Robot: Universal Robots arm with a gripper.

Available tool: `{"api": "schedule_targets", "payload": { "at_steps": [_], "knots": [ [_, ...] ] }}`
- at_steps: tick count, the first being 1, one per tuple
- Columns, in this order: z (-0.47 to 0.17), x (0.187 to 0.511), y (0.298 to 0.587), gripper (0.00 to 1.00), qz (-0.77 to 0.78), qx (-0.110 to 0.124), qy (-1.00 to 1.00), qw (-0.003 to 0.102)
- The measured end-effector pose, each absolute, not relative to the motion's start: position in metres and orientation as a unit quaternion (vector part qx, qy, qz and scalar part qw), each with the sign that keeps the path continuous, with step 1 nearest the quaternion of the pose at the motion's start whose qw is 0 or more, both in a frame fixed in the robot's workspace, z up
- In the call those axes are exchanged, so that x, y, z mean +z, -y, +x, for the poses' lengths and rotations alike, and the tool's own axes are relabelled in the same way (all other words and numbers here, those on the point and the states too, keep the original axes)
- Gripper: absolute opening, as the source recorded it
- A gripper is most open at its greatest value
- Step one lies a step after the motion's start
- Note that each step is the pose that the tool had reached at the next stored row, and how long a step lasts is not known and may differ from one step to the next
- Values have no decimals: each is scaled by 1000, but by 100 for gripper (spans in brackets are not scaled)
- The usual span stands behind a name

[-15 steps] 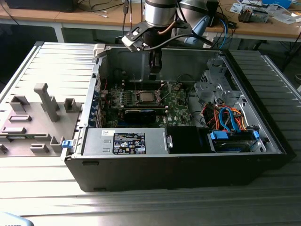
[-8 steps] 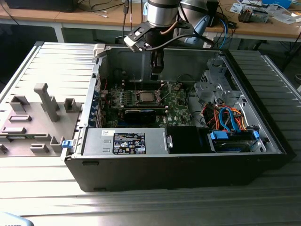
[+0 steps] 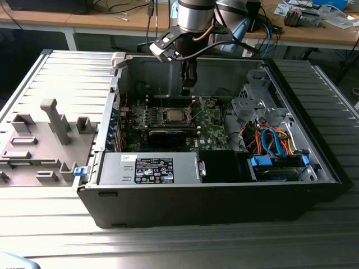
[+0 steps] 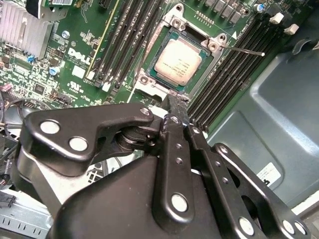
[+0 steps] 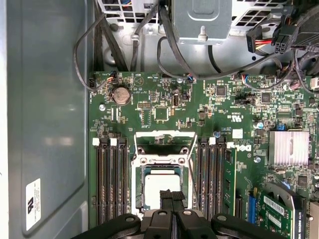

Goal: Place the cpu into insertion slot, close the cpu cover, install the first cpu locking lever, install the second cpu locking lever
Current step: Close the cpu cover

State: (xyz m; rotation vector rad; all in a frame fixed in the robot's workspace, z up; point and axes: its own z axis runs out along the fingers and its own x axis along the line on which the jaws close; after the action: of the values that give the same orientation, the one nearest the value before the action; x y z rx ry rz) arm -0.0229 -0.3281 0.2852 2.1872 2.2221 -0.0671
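**Cpu seated in socket; claw closed just above it.**
The small flat silver-grey square cpu (image 4: pixel 178 60) lies in the silvery-rimmed square insertion slot (image 4: pixel 213 46) on the green motherboard (image 4: pixel 79 30). The black claw (image 5: pixel 172 195) hangs close over it, its 2 fingers together and holding nothing. Risk: descending here could scrape or tilt the chip.

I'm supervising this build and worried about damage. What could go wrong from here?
The gripper hangs above the chip in its socket; a push off-centre might tilt it or bend contacts. The thin lever juts out over the memory slots and could snag the gripper.
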Motion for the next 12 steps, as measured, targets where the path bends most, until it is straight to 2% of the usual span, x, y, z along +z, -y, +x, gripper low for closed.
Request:
{"api": "schedule_targets", "payload": {
  "at_steps": [12],
  "knots": [
    [-17,285,328,11,701,-22,-712,11]
  ]
}}
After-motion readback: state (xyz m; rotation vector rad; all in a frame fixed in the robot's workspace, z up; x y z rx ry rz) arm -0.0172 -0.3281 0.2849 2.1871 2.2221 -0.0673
